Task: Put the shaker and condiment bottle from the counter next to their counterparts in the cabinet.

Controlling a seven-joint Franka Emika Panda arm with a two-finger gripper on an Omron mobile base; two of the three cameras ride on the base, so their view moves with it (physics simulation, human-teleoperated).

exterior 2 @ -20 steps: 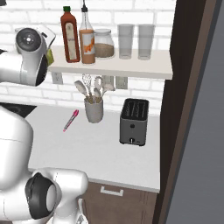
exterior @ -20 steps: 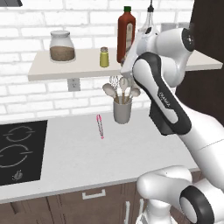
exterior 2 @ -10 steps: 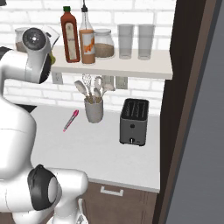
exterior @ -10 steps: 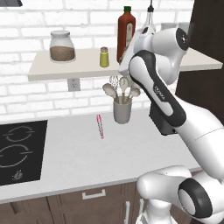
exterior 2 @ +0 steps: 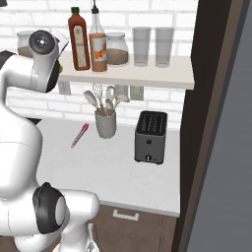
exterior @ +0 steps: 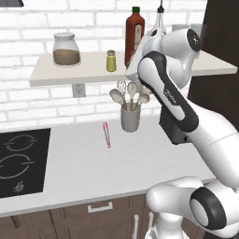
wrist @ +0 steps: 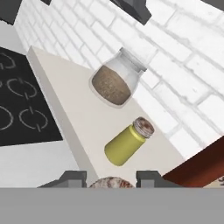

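The fingers [wrist: 74,178] pinch the shaker [wrist: 112,182], its speckled cap showing between them. At 12 o'clock the twin shaker [wrist: 127,144] stands on the cabinet [wrist: 65,100]. The condiment bottle [exterior 2: 98,47] stands there too, at 3 o'clock of the red bottle [exterior 2: 78,39].

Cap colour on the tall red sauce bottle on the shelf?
Dark green cap, clearest in the right base view.

No readable text found from where I stand. Red sauce bottle [exterior 2: 78,39]: pale label, print too small to make out. Condiment bottle [exterior 2: 98,45]: pale label with orange patch, illegible. Toaster [exterior 2: 150,137]: no marking legible.
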